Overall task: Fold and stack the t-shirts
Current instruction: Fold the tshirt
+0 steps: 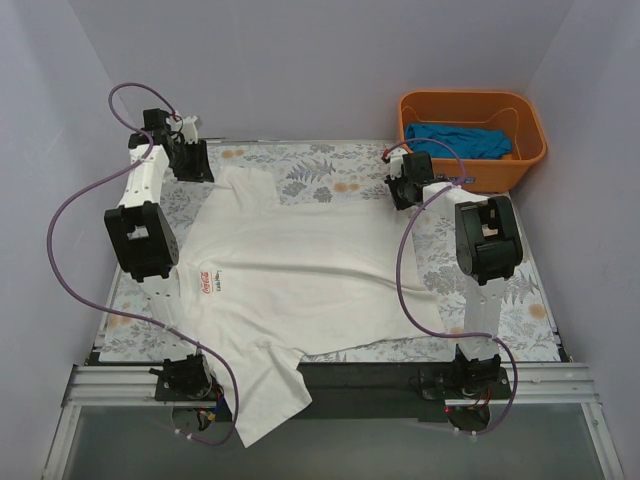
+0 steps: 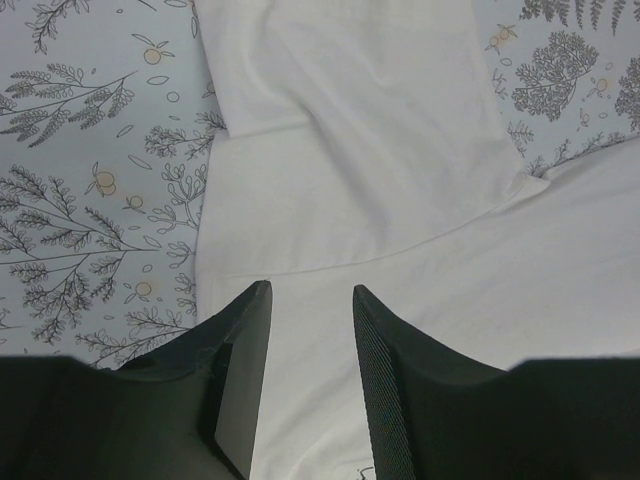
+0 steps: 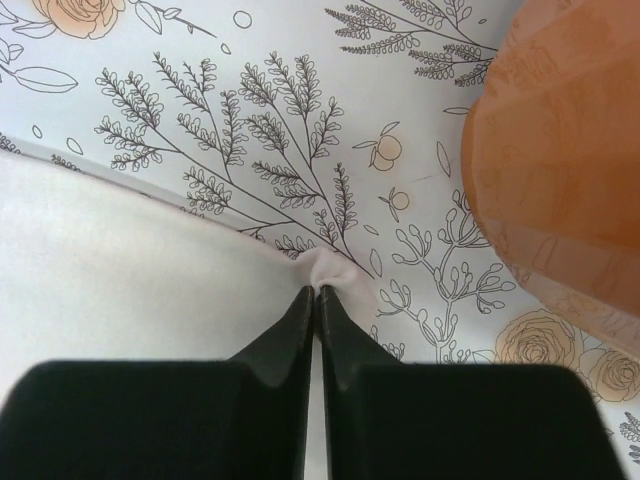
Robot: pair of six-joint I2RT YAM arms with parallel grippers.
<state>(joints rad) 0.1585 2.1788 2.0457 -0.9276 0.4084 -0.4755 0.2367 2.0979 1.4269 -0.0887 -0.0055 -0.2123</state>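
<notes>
We're pinching limp, light large white cloth t-shirt (image 1: 320, 270) by edge, right gripper (image 3: 317, 292) closed; left gripper (image 2: 310, 300) hovering parted, empty, over it.

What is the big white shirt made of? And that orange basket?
The white shirt looks like soft, matte knit cloth, probably cotton: it lies limp, with wrinkles and folds. The orange basket looks like hard, smooth plastic: it keeps a stiff shape with a rolled rim and seems to have a slight sheen.
</notes>
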